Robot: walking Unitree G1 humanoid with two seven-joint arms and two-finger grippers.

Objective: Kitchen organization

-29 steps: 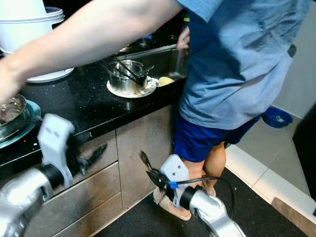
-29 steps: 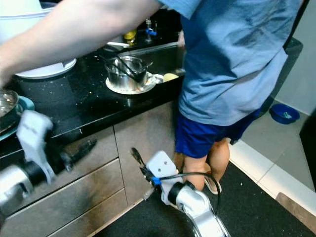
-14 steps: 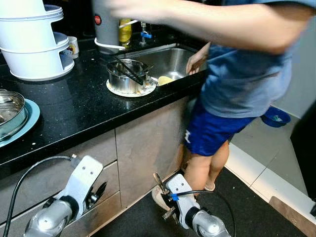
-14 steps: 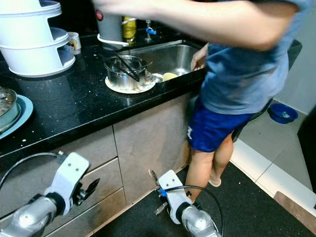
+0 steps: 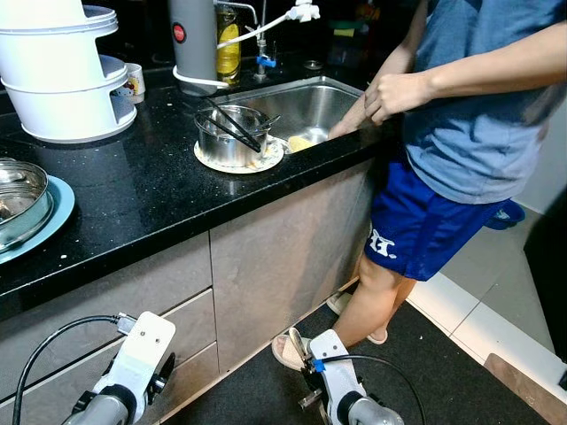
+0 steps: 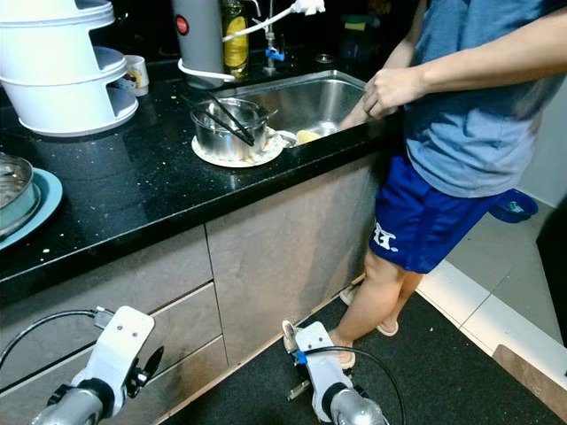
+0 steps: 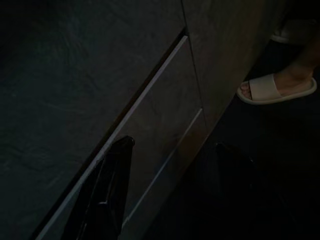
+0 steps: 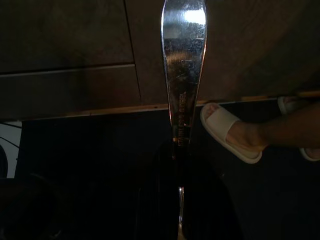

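Black kitchen table (image 5: 151, 195) with a pot (image 5: 226, 137) near its sink-side edge. Right hand (image 8: 181, 165) hangs low, clamped on a spoon (image 8: 184, 60) — not yet stowed. Left hand (image 7: 170, 165) idle, fingers apart, empty.

Both arms hang low. The left gripper (image 7: 170, 190) has its fingers apart. The right gripper (image 8: 180, 200) pinches a spoon (image 8: 184, 65).

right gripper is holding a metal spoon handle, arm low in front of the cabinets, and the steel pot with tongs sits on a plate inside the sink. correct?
Not quite. The steel pot with tongs sits on its plate on the black counter beside the sink, as the left eye view shows. The right gripper does hold the metal spoon handle, low before the cabinets.
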